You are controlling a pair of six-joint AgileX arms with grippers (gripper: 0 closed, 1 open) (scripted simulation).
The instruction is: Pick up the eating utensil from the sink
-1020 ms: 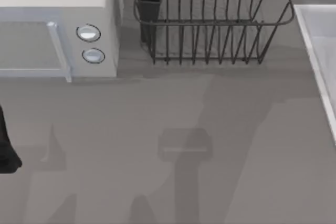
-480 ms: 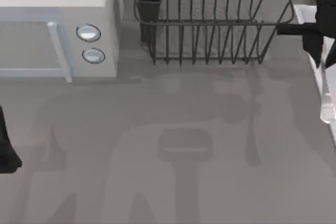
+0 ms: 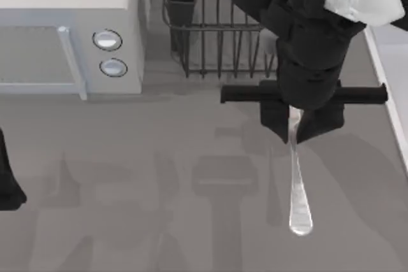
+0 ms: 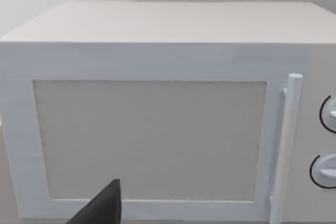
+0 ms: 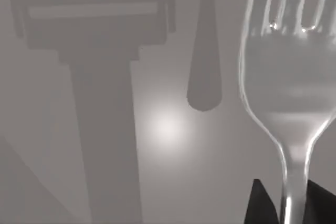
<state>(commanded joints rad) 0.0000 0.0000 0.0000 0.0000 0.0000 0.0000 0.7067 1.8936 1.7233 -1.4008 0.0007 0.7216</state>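
Observation:
The eating utensil (image 3: 298, 195) is a shiny silver fork, held off the table surface and casting a shadow on it. My right gripper (image 3: 294, 128) is shut on its handle, left of the sink (image 3: 387, 93), whose pale rim runs along the right edge. In the right wrist view the fork (image 5: 289, 77) reaches away from the gripper (image 5: 289, 208), tines at the far end, with dark fingertips (image 5: 257, 205) on either side of the handle. My left gripper (image 3: 7, 183) is parked at the table's left edge.
A white microwave-like box (image 3: 70, 30) with two round knobs stands at the back left and faces the left wrist camera (image 4: 157, 129). A dark wire dish rack (image 3: 210, 30) stands at the back middle, partly behind my right arm.
My right arm has come in from the sink at the right edge and moved left over the table, carrying the fork. The left arm has not moved.

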